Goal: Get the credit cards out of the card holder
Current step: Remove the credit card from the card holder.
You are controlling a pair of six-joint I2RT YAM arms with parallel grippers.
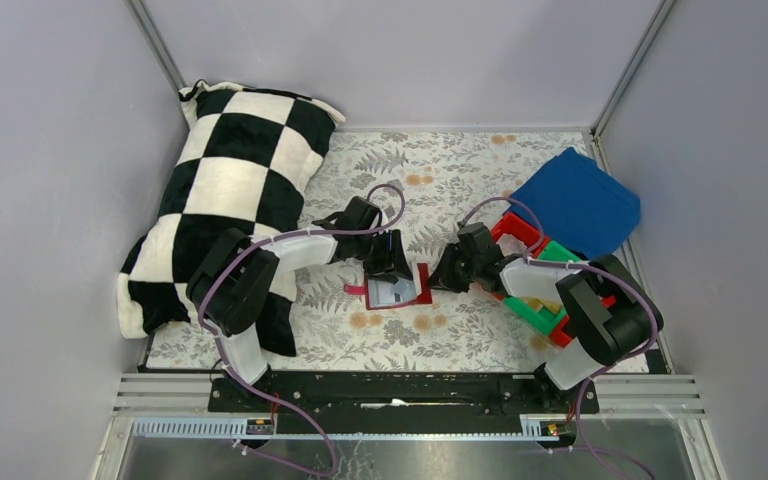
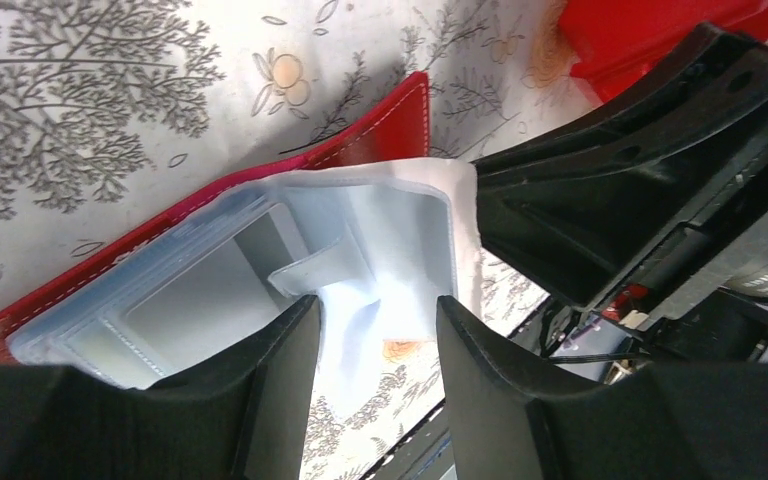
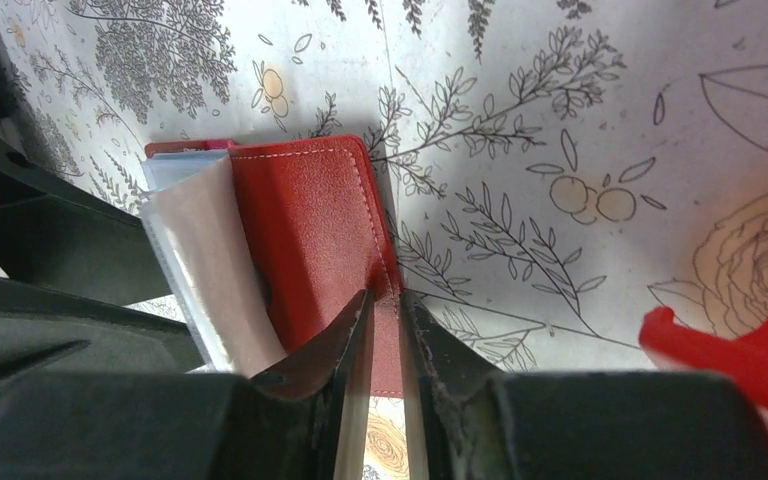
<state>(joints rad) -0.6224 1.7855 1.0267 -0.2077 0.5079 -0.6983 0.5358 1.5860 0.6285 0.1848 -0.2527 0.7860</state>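
Two claws at card holder (image 1: 400, 290), centre of desk (image 1: 440, 170): right claw (image 3: 385, 300) slightly open at red cover, left claw (image 2: 378, 310) parted over pale sleeve (image 2: 360, 220), grip unclear. Risk: cover slipping, whole holder dragged, credit cards (image 2: 200, 300) left sleeved.

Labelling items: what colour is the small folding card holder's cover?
Dark red card holder, pale stitching; best in right wrist view.

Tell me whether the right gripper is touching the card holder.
Touching. In the right wrist view the right gripper is at the red cover edge of the card holder, fingers slightly apart.
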